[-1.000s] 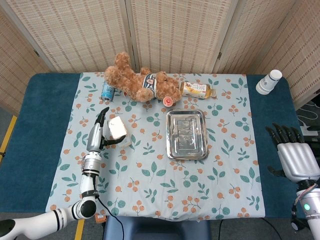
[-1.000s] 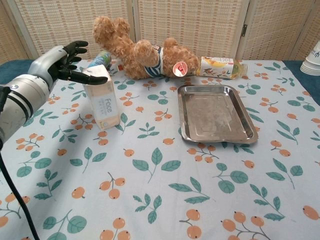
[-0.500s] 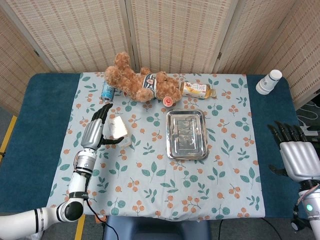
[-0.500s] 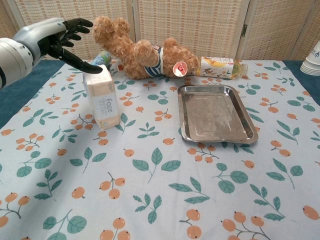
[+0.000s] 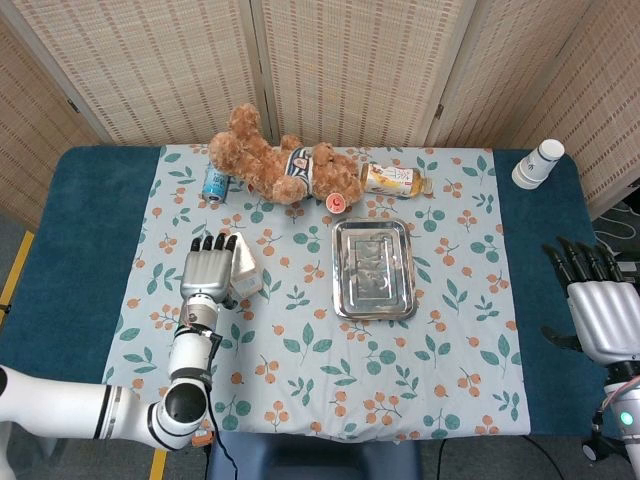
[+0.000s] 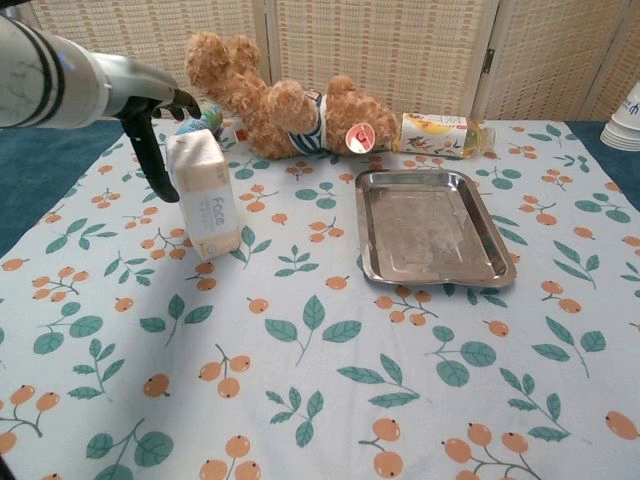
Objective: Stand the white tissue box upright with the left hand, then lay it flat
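The white tissue box (image 5: 245, 268) (image 6: 207, 200) stands upright on the flowered cloth, left of the tray. My left hand (image 5: 207, 272) (image 6: 140, 95) is right beside its left face, with fingers spread and holding nothing. In the chest view one finger (image 6: 153, 160) hangs down along the box's left edge; I cannot tell whether it touches. My right hand (image 5: 598, 305) hovers open over the table's blue right end, far from the box.
A steel tray (image 5: 338, 270) (image 6: 430, 230) lies mid-table. Behind the box are a blue can (image 5: 215, 183) (image 6: 200, 117), a teddy bear (image 5: 280, 165) (image 6: 280, 105) and a lying bottle (image 5: 392, 180) (image 6: 440, 135). Paper cups (image 5: 540, 162) (image 6: 628, 120) stand far right.
My left hand came off the top of the box and swung round to its left side, palm turned. The box stayed upright. The right hand barely shifted.
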You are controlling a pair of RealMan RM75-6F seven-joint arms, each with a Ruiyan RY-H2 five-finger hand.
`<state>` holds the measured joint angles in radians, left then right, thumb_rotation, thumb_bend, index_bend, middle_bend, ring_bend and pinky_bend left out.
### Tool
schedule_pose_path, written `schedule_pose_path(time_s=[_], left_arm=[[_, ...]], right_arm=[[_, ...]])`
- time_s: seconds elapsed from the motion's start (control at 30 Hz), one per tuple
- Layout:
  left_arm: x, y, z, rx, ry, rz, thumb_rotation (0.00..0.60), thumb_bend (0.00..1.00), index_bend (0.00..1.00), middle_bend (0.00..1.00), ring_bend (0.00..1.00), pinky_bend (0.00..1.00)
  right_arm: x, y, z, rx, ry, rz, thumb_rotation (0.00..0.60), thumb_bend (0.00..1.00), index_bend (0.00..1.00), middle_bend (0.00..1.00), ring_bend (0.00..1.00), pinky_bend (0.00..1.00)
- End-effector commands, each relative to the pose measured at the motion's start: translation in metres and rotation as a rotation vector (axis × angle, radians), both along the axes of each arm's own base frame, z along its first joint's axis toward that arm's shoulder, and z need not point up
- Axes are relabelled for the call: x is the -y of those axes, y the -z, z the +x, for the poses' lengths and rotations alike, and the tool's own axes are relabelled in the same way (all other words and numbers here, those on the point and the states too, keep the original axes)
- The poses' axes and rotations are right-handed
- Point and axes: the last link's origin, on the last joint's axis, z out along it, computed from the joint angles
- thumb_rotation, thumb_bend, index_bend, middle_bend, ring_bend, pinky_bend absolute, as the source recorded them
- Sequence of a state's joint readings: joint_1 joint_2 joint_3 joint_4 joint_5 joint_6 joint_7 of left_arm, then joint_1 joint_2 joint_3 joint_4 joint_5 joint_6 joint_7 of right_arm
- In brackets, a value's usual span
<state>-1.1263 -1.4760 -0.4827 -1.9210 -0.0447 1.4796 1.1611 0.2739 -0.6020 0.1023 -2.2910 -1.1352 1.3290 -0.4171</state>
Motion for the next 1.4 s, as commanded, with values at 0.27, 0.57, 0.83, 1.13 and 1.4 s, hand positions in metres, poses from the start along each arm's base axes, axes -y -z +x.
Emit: schedule_pose_path(time_s=[0.27,0.57,0.83,1.13,1.4], left_arm=[[-0.018,0.006,0.034,-0.110,0.007,0.053,0.600,0.14,0.00,0.00,0.00,0.03],[-0.028,0.013,0.040,-0.097,-0.054,0.037,0.600,0.14,0.00,0.00,0.00,0.04],[-0.029,0.019,0.047,-0.072,-0.045,0.044,0.600,0.14,0.00,0.00,0.00,0.05],[-0.032,0.031,0.048,-0.098,-0.048,0.030,0.600,0.14,0.00,0.00,0.00,0.05],[-0.038,0.036,0.044,-0.128,-0.053,0.024,0.600,0.14,0.00,0.01,0.00,0.05]], right_arm=[[0.003,-0.001,-0.002,0.006,0.015,-0.001,0.600,0.12,0.07,0.00,0.00,0.00],[0.004,-0.002,-0.003,0.016,0.024,0.010,0.600,0.12,0.07,0.00,0.00,0.00],[0.004,-0.004,-0.002,0.024,0.021,0.009,0.600,0.12,0.07,0.00,0.00,0.00],[0.004,-0.003,-0.003,0.025,0.021,0.018,0.600,0.12,0.07,0.00,0.00,0.00],[0.005,-0.004,-0.004,0.024,0.026,0.013,0.600,0.12,0.07,0.00,0.00,0.00]])
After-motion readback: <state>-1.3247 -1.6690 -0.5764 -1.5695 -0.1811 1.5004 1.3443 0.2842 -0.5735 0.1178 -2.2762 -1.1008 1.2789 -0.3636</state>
